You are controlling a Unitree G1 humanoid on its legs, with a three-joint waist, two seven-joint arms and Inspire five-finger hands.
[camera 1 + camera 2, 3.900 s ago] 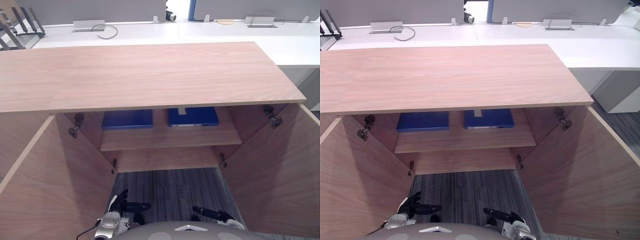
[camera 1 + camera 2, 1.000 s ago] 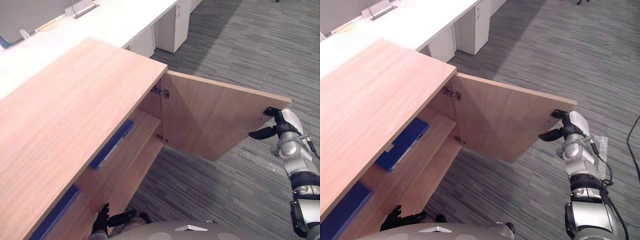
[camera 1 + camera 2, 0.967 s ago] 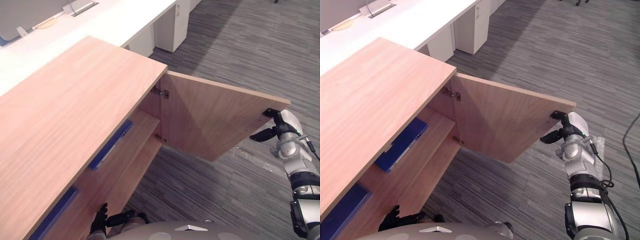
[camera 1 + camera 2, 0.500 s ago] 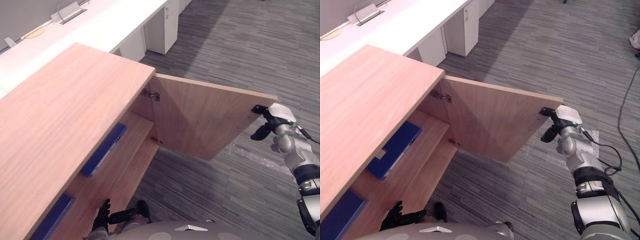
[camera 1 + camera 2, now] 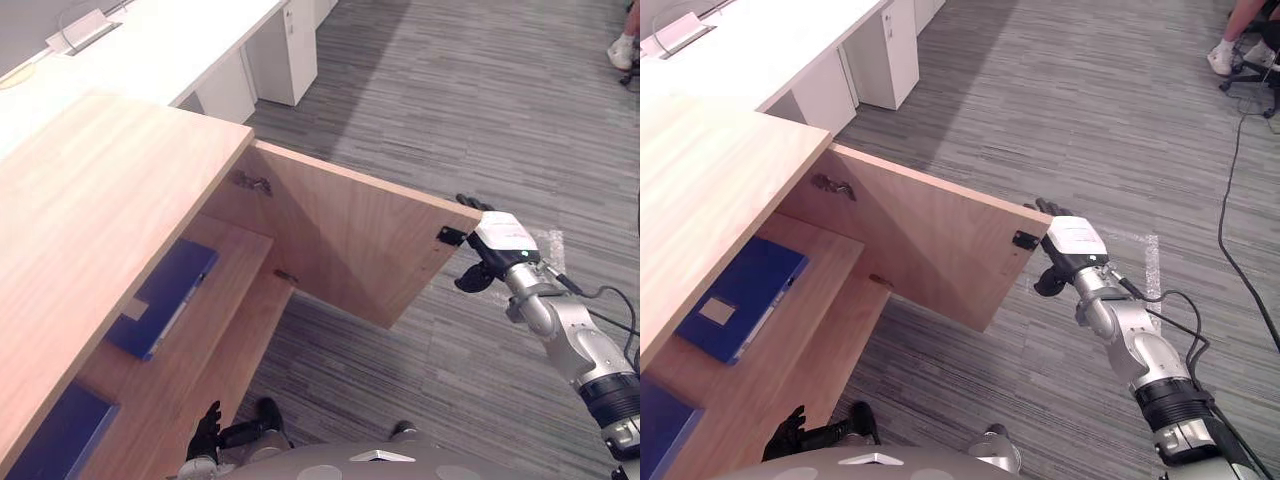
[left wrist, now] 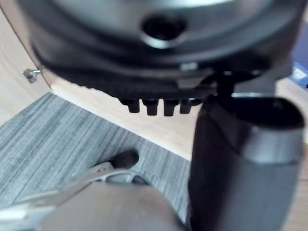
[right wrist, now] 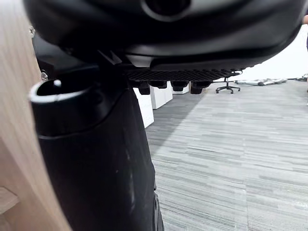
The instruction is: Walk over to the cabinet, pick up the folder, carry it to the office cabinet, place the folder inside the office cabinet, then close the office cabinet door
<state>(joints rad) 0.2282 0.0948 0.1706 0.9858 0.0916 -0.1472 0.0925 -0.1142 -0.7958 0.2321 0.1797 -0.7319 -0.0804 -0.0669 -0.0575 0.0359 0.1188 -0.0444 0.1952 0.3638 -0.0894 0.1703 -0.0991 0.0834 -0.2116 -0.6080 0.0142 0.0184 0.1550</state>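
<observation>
The wooden office cabinet (image 5: 110,190) stands at my left with its right door (image 5: 350,250) swung partway out. On its shelf lie a blue folder (image 5: 165,295) with a white label and a second blue folder (image 5: 60,440) nearer the view's edge. My right hand (image 5: 478,262) is open at the door's free edge, its fingers straight past the outer face and its thumb on the near side; the door's wood (image 7: 14,144) runs beside the thumb (image 7: 96,159). Low by the cabinet's base hangs my left hand (image 5: 205,440), open and holding nothing.
White desks (image 5: 180,40) with a pedestal unit (image 5: 290,45) stand behind the cabinet. Grey striped carpet (image 5: 480,110) stretches to the right. A person's foot (image 5: 1225,55) and a chair base (image 5: 1255,75) sit at the far right.
The camera has swung right. The right hand has pushed the door's free edge inward, so the door stands at a narrower angle. The left hand has stayed low.
</observation>
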